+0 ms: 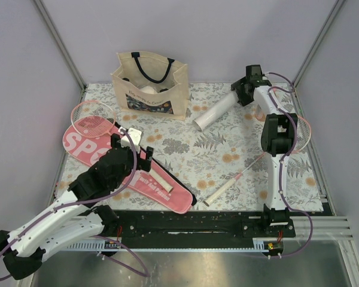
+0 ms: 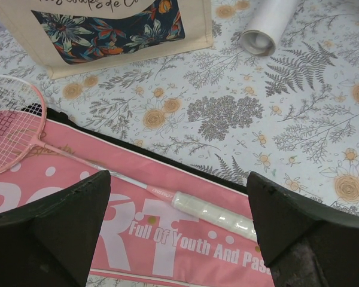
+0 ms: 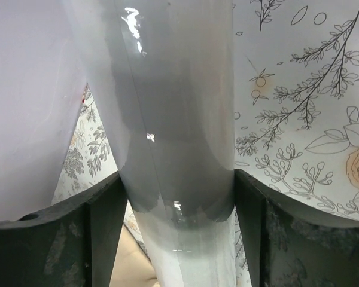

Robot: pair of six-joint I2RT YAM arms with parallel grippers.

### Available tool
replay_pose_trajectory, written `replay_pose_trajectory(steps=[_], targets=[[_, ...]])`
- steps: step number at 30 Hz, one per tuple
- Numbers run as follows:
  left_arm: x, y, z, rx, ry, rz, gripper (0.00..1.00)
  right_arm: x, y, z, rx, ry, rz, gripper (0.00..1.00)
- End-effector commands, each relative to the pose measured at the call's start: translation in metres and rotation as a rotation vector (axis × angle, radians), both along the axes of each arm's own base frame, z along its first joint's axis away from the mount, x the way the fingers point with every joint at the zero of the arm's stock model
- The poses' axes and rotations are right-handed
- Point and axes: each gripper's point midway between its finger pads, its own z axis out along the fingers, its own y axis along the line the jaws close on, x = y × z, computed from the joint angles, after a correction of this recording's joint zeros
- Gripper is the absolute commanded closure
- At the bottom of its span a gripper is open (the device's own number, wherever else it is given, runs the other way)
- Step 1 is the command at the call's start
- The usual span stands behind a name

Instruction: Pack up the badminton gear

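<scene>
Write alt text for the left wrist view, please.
The open left gripper hovers over a pink racket lying on a pink case. Behind, a cloth bag and a white tube sit on the flowered tablecloth.

The floral-clothed table (image 1: 215, 156) bore a beige tote (image 1: 149, 84) at its far edge and a white tube (image 1: 218, 110) near the far right corner. A pink SPORT case (image 1: 78, 142) lay by the near left corner, a pink-rimmed racket (image 1: 222, 191) toward the right edge.
</scene>
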Motion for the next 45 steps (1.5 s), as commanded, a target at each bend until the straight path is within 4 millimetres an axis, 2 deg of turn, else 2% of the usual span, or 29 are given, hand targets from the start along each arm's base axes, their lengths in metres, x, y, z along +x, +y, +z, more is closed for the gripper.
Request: replay_pose_trajectory(steps=[1,6,7,8,14,16,18,20,21,23,26,30,32,33,37,39,42,45], targets=[[0.012,0.005,0.002,-0.005,-0.014,0.064,0.01,0.020,0.004,0.038,-0.005,-0.114,0.017,0.21],[0.018,0.004,0.003,-0.050,0.026,0.090,0.01,0.010,0.012,0.055,-0.006,-0.131,0.093,0.11],[0.020,0.004,0.003,-0.072,0.034,0.104,0.01,0.006,0.012,0.056,-0.008,-0.126,0.101,0.04],[0.022,0.006,0.003,-0.097,0.042,0.129,0.01,0.003,0.012,0.061,-0.012,-0.129,0.107,0.02],[0.026,0.023,-0.001,-0.246,0.096,0.329,0.01,-0.033,0.028,0.100,0.007,-0.173,0.235,0.09],[0.024,0.028,-0.002,-0.291,0.118,0.384,0.02,-0.052,0.034,0.114,0.006,-0.207,0.283,0.10],[0.023,0.034,-0.006,-0.336,0.144,0.441,0.04,-0.076,0.036,0.140,0.004,-0.268,0.312,0.10],[0.025,0.038,-0.013,-0.374,0.181,0.482,0.05,-0.097,0.042,0.148,0.020,-0.316,0.359,0.11],[0.027,0.040,-0.016,-0.391,0.201,0.498,0.06,-0.111,0.047,0.141,0.031,-0.307,0.390,0.11],[0.034,0.048,-0.025,-0.408,0.245,0.547,0.09,-0.135,0.058,0.144,0.025,-0.321,0.469,0.12],[0.046,0.062,-0.039,-0.479,0.309,0.662,0.09,-0.174,0.084,0.138,0.019,-0.321,0.592,0.11],[0.060,0.064,-0.047,-0.538,0.334,0.722,0.12,-0.230,0.124,0.128,-0.005,-0.326,0.765,0.11],[0.071,0.070,-0.052,-0.537,0.346,0.773,0.14,-0.252,0.140,0.127,-0.023,-0.339,0.810,0.11],[0.077,0.072,-0.053,-0.549,0.355,0.801,0.14,-0.263,0.148,0.133,-0.027,-0.358,0.832,0.11],[0.089,0.071,-0.082,-0.658,0.467,0.898,0.21,-0.284,0.179,0.141,0.042,-0.386,0.882,0.13],[0.092,0.075,-0.098,-0.649,0.503,0.944,0.26,-0.290,0.188,0.145,0.048,-0.401,0.919,0.15],[0.093,0.085,-0.115,-0.624,0.522,1.012,0.33,-0.300,0.194,0.149,0.032,-0.420,0.948,0.17],[0.100,0.090,-0.135,-0.590,0.553,1.041,0.40,-0.308,0.197,0.141,0.028,-0.418,0.938,0.19]])
